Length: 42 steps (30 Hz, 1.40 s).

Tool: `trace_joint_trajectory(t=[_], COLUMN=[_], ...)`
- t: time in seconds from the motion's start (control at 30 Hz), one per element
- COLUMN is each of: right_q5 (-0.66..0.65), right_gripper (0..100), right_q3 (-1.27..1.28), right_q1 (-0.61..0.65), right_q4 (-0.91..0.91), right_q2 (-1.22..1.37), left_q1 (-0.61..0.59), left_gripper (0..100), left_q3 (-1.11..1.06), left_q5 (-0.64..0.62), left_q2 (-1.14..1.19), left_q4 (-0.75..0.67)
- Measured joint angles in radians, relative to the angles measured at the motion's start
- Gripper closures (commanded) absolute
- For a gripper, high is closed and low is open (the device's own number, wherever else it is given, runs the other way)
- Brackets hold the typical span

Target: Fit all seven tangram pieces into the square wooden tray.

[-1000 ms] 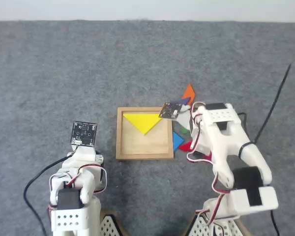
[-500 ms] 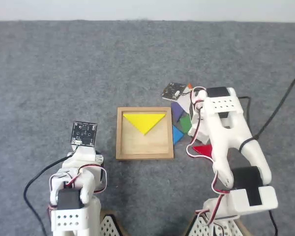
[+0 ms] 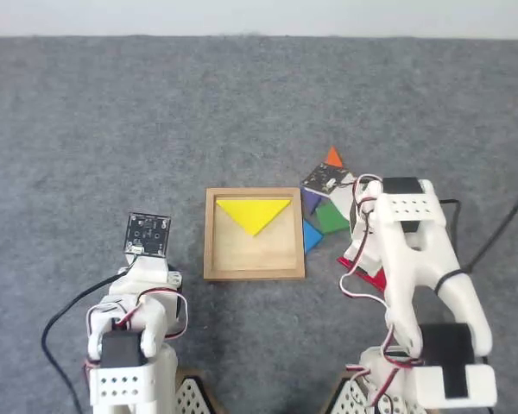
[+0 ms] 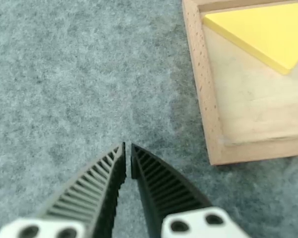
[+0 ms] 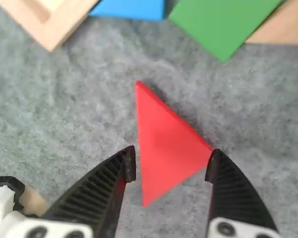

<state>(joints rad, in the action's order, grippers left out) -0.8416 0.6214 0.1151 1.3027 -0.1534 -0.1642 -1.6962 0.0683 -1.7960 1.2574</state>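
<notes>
The right gripper (image 5: 171,153) hung low with its fingers spread wide, one on each side of the red triangle (image 5: 164,141). The triangle lay flat on the grey table surface (image 3: 112,112), and I could not tell whether either finger touched it. Just past it lay a green piece (image 5: 221,22) and a blue piece (image 5: 131,7), the blue one close against the right outer wall of the square wooden tray (image 3: 210,233). Nearer the surface's far edge sat a purple piece (image 3: 310,200) and, beyond that, an orange triangle (image 3: 332,157).

The tray stood near the middle of the surface. Inside it was a yellow triangle (image 3: 255,213), its long side along the tray's far rim and its point aimed at the tray's middle. The left gripper (image 4: 127,146) had its fingers pressed nearly together with nothing between them. It hung above bare surface, just off the tray's near left corner.
</notes>
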Motion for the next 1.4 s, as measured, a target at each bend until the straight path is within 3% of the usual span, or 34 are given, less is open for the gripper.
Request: trace_joint_trajectory(t=[0.17, 0.4, 0.53, 0.93, 1.13, 1.4], right_q5=[-0.08, -0.27, -0.338, -0.298, -0.275, -0.275], right_gripper=[76.4, 76.4, 76.4, 76.0, 58.5, 66.3], right_q3=[-0.002, -0.003, 0.017, 0.144, 0.146, 0.146], right_q1=[-0.044, -0.18, -0.196, -0.046, -0.046, -0.038], right_q4=[0.069, 0.068, 0.034, -0.077, -0.112, -0.121], right_q2=[-0.002, -0.002, -0.002, -0.009, -0.009, -0.009], left_q1=[-0.002, 0.0, 0.0, 0.0, 0.002, 0.0], left_gripper=[98, 98, 98, 98, 98, 98], left_q3=[0.0, 0.0, 0.0, 0.0, 0.0, 0.0], left_q5=[0.0, 0.0, 0.0, 0.0, 0.0, 0.0], left_q2=[0.0, 0.0, 0.0, 0.0, 0.0, 0.0], left_q4=[0.0, 0.0, 0.0, 0.0, 0.0, 0.0])
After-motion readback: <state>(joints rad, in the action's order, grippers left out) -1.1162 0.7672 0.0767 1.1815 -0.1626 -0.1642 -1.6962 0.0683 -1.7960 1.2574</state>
